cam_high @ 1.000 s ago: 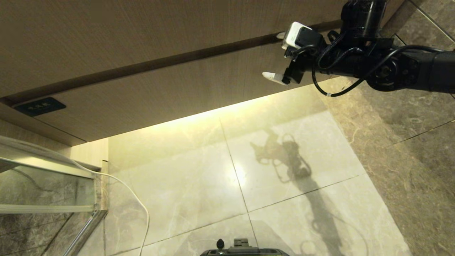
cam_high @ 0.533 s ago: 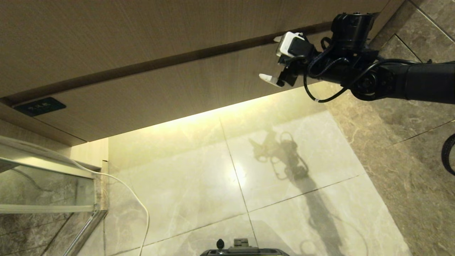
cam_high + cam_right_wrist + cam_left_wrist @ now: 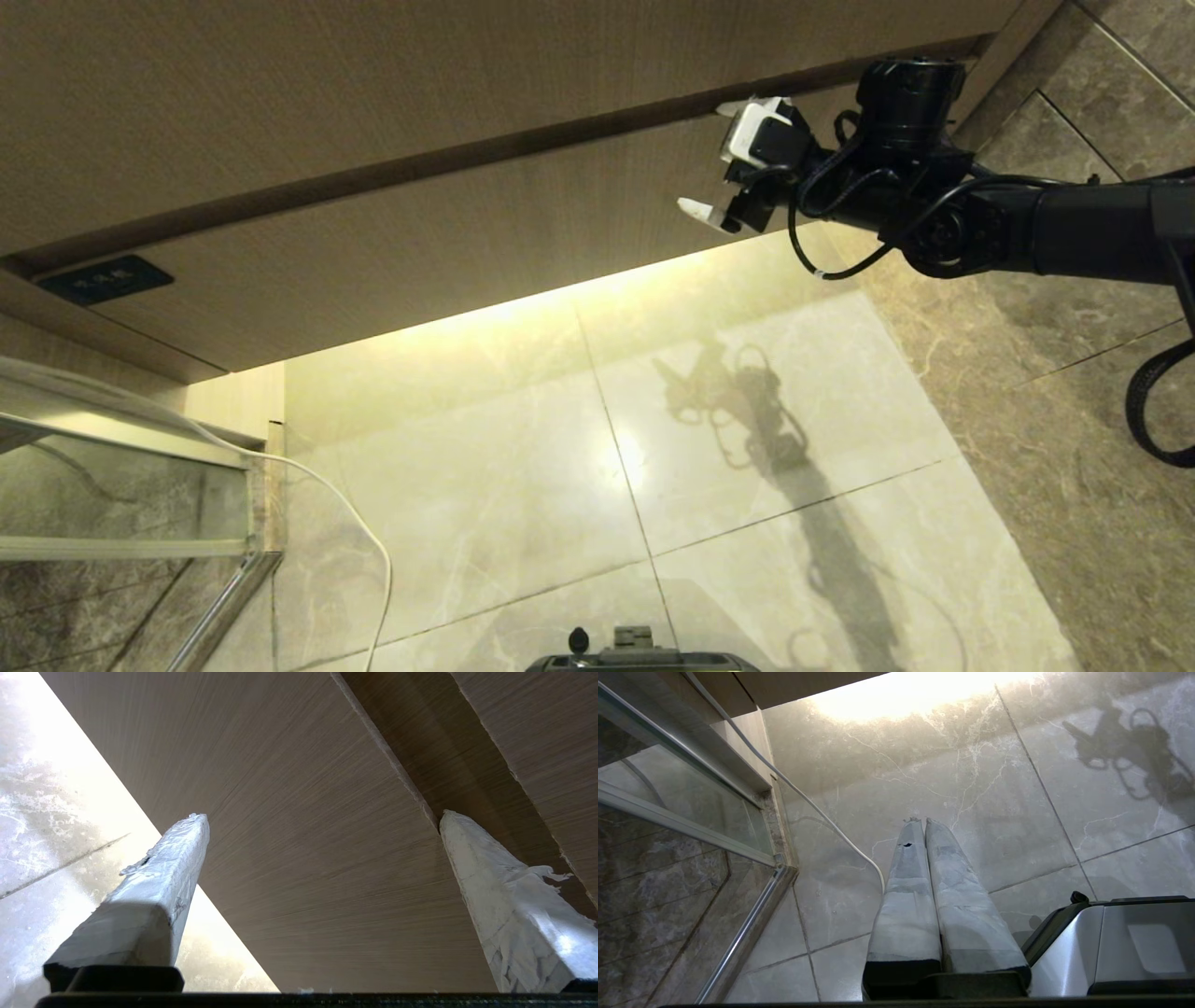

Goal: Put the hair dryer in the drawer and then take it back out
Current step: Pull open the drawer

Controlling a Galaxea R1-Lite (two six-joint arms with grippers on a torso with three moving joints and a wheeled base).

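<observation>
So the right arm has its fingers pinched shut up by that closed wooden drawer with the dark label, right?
Not quite: the right gripper has its fingers spread wide apart, as the right wrist view shows. It is indeed up by the closed drawer with the dark label.

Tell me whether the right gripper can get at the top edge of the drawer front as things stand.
Probably yes. The right gripper is open at the drawer front, one finger at the dark gap along its top edge, the other lower. Nothing stands between them.

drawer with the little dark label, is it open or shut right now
Shut. The drawer front lies flush under the panel above, only a thin dark seam between them and no interior showing. The open right gripper straddles its front near that seam.
</observation>
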